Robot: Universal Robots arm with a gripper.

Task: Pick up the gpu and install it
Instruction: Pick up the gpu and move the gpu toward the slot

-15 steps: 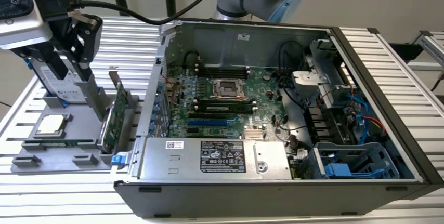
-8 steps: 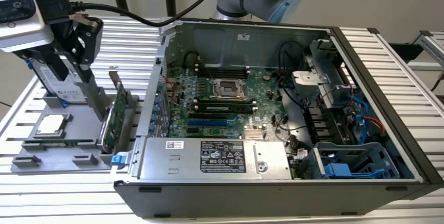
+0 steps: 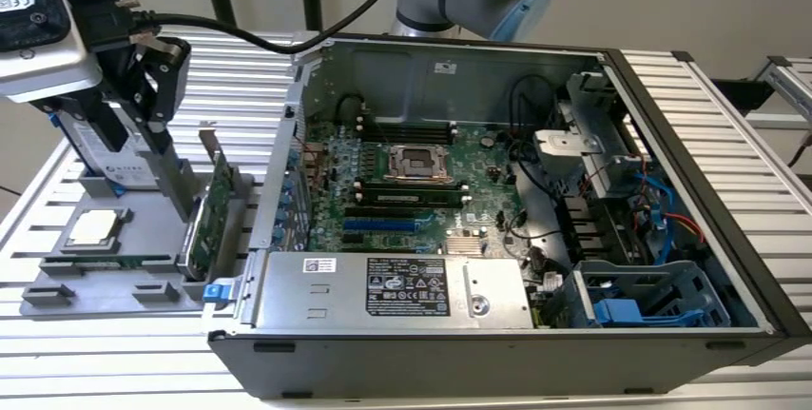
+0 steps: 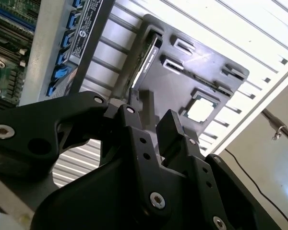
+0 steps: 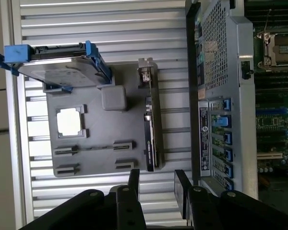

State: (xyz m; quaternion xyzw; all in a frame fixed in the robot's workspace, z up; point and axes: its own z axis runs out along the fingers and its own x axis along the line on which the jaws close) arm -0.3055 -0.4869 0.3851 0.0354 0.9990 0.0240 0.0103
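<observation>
**Item: gpu (image 5: 151,129).** It is stood on its long edge in a slot of the grey holder tray (image 5: 96,163), at the tray's side nearest the open computer case (image 3: 508,239). The tray is carried on the slatted bench (image 5: 86,24).

**Tool (image 5: 158,187).** It is held open with a clear gap between the fingers, and nothing is gripped or touched. It is raised above the tray and apart from the card.

**Bearing from tool.** The card is found below and ahead of the fingertips. In the first wrist view its thin upper edge is lined up with the gap between the two fingers. Its long axis is run straight away from the tool, parallel to the case wall. In the exterior view the card is set lower than the tool and on the tool's case-ward side.

**Appearance.** Edge-on it is seen as a narrow dark strip. A green circuit-board face is shown in the exterior view, and a silver end bracket (image 5: 145,72) is fitted at the end farthest from the tool.

**Neighbours on tray.** A hard drive (image 5: 57,64) in a blue frame is held on the tool's other side, well apart from the card.
</observation>
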